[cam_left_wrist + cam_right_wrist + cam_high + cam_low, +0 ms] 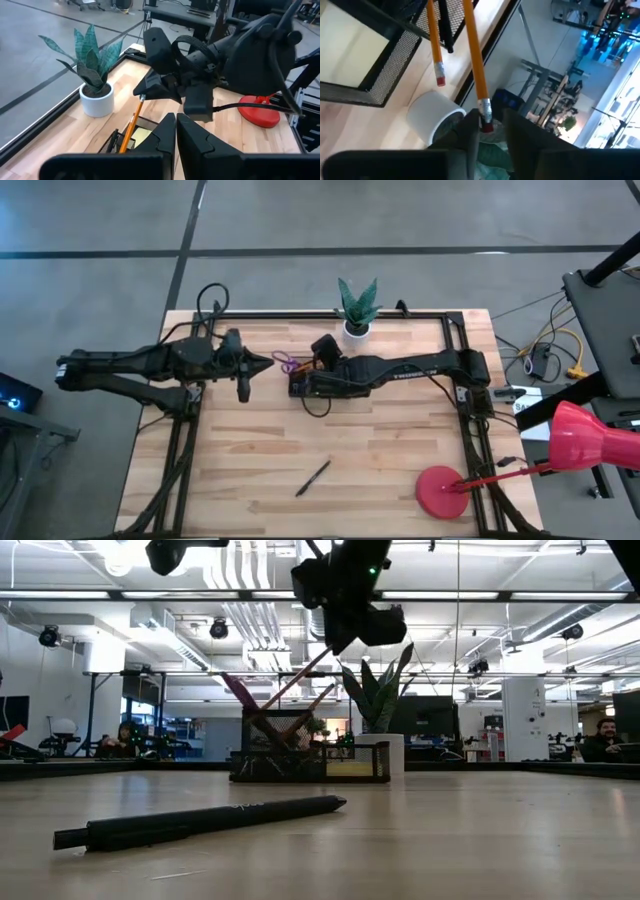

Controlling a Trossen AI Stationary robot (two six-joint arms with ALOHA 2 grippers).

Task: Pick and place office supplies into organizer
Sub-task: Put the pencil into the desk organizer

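bright overhead ceiling lights, soft shadows, backlit blurry wrist views.

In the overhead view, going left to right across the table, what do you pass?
Left gripper → purple scissors → organizer → potted plant → red round base. The black pen lies nearer the front and overlaps this order.

Pale wood table [250, 460], planked, matt, grain showing. Black wire-mesh metal organizer [390, 55], matt. Painted orange wooden pencil [474, 55], metal ferrule, pink rubber eraser. Matt black plastic pen [200, 821] at lower left of low view. Smooth white pot [96, 101], slightly glossy. Glossy red plastic base [443, 490].
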